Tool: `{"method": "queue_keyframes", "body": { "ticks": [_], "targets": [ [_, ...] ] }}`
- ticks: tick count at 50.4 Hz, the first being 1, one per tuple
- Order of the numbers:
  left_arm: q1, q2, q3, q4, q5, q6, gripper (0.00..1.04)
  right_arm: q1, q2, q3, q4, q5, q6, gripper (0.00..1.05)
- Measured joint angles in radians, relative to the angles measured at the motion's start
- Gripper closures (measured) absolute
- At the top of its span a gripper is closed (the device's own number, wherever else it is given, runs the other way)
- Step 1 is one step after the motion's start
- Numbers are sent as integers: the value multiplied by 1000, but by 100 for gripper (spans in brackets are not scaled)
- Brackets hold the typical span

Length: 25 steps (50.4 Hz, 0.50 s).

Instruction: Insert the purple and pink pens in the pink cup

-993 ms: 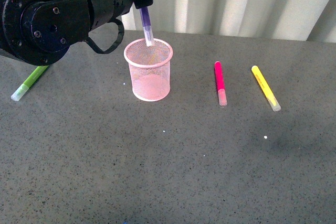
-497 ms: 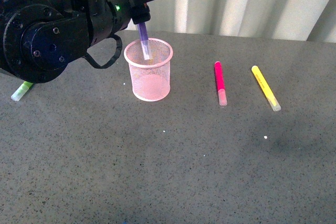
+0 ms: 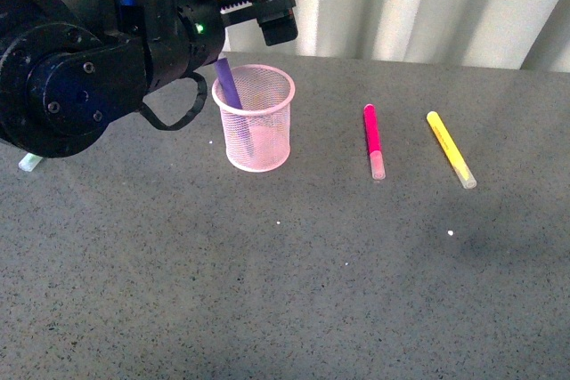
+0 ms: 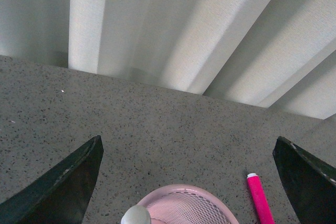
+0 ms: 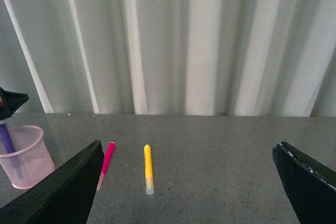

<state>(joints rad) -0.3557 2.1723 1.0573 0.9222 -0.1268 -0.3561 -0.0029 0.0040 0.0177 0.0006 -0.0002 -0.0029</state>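
The pink cup (image 3: 256,129) stands upright on the grey table. The purple pen (image 3: 226,83) rests inside it, leaning against the left rim with its top end sticking out. My left gripper (image 4: 188,145) hangs open just above and behind the cup, holding nothing; one of its fingers (image 3: 278,17) shows over the rim. In the left wrist view the cup's rim (image 4: 181,193) and the pen's end (image 4: 135,216) lie between the spread jaws. The pink pen (image 3: 373,139) lies flat to the right of the cup. My right gripper (image 5: 188,148) is open and empty, well away from the pens.
A yellow pen (image 3: 451,149) lies right of the pink pen. A lime green pen's tip (image 3: 29,162) peeks out from under the left arm (image 3: 80,60). A pale curtain (image 3: 401,2) hangs behind the table's back edge.
The purple pen has dropped out of my left gripper into the cup and now leans left. The left jaws have opened wide.
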Motion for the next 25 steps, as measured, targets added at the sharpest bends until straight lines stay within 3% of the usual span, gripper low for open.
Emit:
{"method": "queue_keyframes", "body": {
  "ticks": [9, 17, 25],
  "targets": [
    [31, -153, -84, -108, 82, 19, 7, 0, 0, 0, 0, 0, 0, 7],
    [65, -497, -243, -253, 250, 40, 7, 0, 0, 0, 0, 0, 0, 7],
    [236, -827, -359, -403, 384, -23, 7, 0, 0, 0, 0, 0, 0, 7]
  ]
}}
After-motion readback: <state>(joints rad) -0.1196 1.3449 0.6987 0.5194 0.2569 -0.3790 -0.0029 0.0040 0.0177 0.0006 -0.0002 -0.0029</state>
